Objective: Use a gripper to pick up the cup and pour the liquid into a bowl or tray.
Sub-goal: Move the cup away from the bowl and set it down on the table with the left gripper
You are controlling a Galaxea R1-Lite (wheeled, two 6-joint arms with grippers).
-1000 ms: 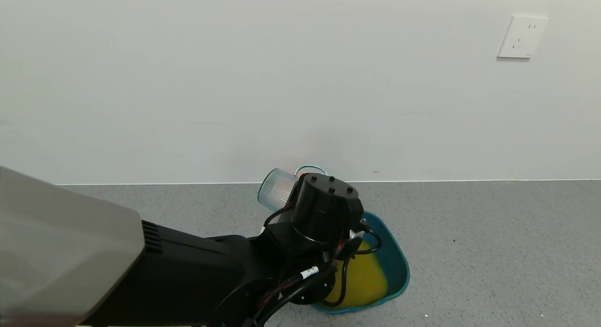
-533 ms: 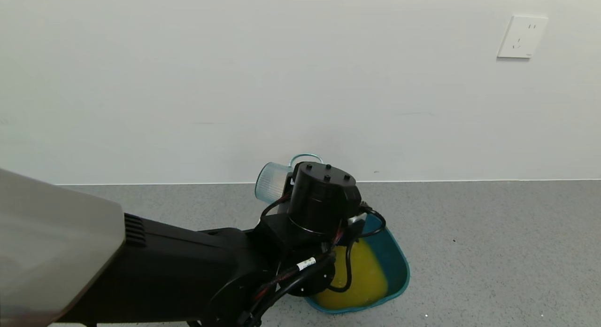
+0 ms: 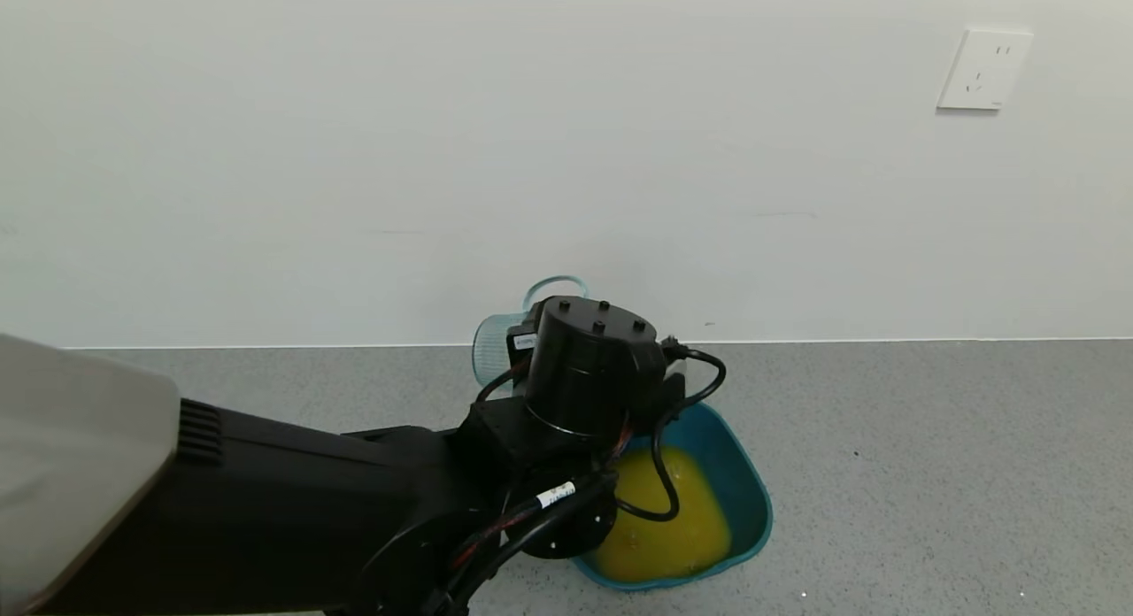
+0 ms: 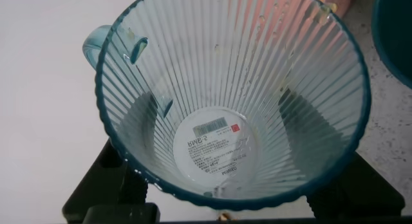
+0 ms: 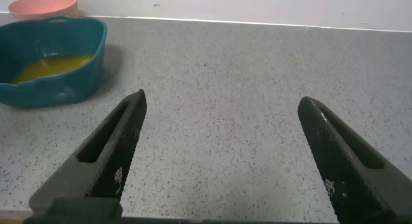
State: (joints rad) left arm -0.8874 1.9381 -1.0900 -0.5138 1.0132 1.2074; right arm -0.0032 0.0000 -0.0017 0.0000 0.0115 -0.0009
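- Head view: the left arm reaches in from the robot's left across the grey speckled tabletop (image 3: 929, 457). Its black left tool (image 3: 566, 355), with a cylindrical wrist and looped black cables, hangs above the far-left corner of the large dark teal square plastic tub (image 3: 748, 501). The tool holds the small transparent blue-green ribbed tumbler cup (image 3: 491, 346), which is tipped, its ribbed base poking out to the left of the wrist and a thin curved handle loop showing above it. Most of the cup is hidden behind the wrist. The opaque orange-yellow liquid (image 3: 673, 519) lies pooled in the tub's bottom, with a bare teal strip at the right wall. A white wall socket (image 3: 984, 69) sits high on the pale wall behind.
- Left wrist view: the camera looks straight into the cup's (image 4: 232, 102) open mouth. Fine ribs fan from the dark teal rim to a round clear base with a white printed sticker under it. Only droplets cling to the inner wall; no pool of liquid remains inside. The handle loop juts from the rim. The left tool's black fingers (image 4: 103, 185) are clamped on the cup at both sides of its base. A dark teal edge of the tub (image 4: 396, 37) shows past the rim.
- Right wrist view: the right tool (image 5: 225, 156) hovers over bare tabletop (image 5: 219, 76), well apart from the tub (image 5: 58, 82), its two black fingers (image 5: 109, 153) spread wide with nothing between them. The liquid (image 5: 51, 63) shows inside the tub, and a small round pink bowl (image 5: 42, 5) stands just behind it by the wall.
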